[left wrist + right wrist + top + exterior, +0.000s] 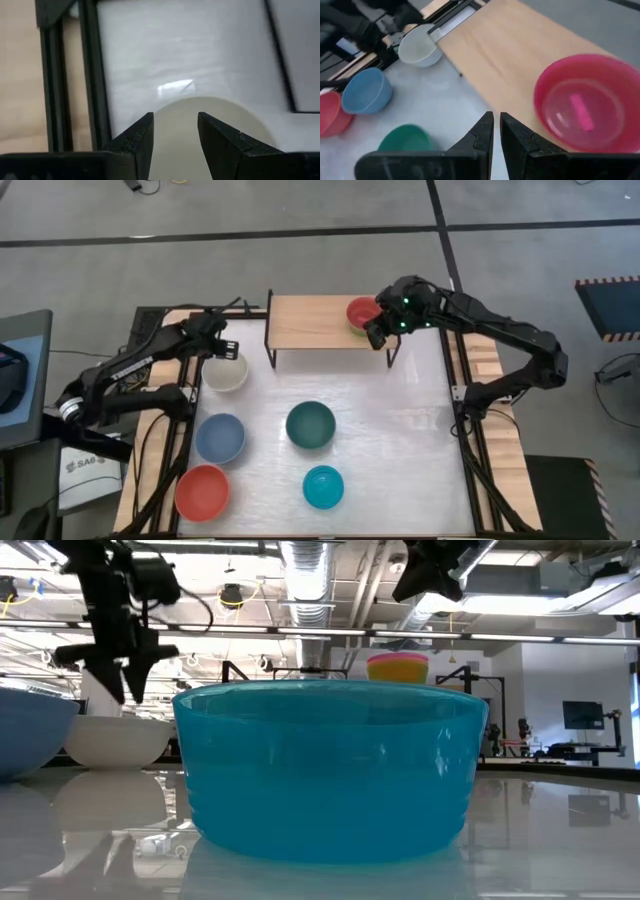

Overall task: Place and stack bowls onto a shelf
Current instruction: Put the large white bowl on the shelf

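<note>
High view: right gripper [380,330] beside pink bowl [361,313] on shelf [310,320]; left gripper [222,348] over white bowl [225,372].
Left wrist view: fingers [137,142] narrowly parted above white bowl, empty.
Right wrist view: fingers [482,132] nearly closed, empty, near pink bowl.

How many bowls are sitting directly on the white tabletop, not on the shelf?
5: white bowl under the left gripper, slate-blue bowl, dark teal bowl, red-orange bowl, cyan bowl.
</note>
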